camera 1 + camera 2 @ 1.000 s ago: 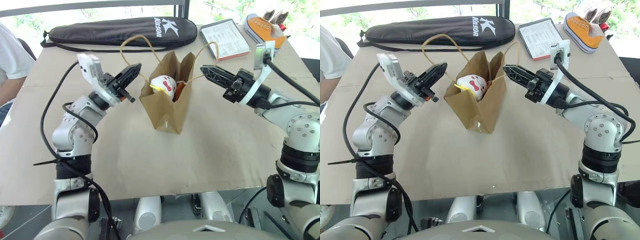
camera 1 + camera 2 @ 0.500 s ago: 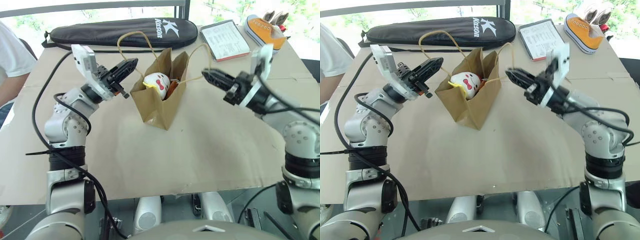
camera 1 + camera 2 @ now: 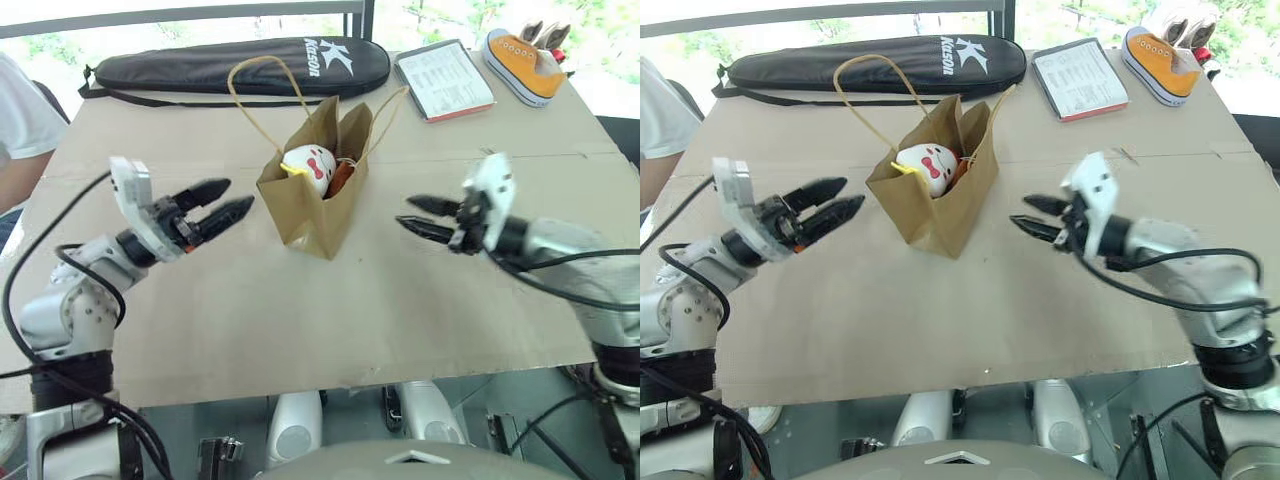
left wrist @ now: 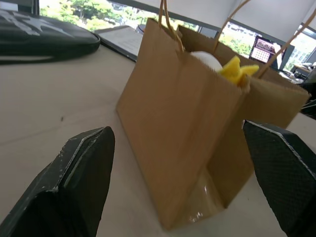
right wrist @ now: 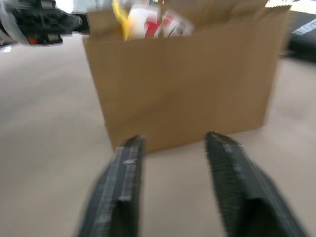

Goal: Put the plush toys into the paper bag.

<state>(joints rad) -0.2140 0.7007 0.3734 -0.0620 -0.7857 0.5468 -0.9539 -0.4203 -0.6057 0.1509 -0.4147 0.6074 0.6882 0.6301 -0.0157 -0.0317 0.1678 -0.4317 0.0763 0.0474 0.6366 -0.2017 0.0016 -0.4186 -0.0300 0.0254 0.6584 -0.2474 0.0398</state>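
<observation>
Both my arms have dropped back from the paper bag (image 3: 312, 205), letting go of the handles! My left gripper (image 3: 222, 203) spreads wide, my right gripper (image 3: 422, 216) parts narrowly, both clear of it. The bag stands mid-surface (image 3: 300, 320), white plush toy (image 3: 308, 168) and brown one (image 3: 341, 176) inside. Beyond lie the racket case (image 3: 240, 62) and sneaker (image 3: 522, 62).

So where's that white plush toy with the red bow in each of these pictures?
Left eye view: white plush toy in the paper bag's mouth, centre.
Right eye view: same, slightly left.
Left wrist view: white and yellow peeking over the rim.
Right wrist view: top edge.
Shared landmark: the paper bag.
</observation>
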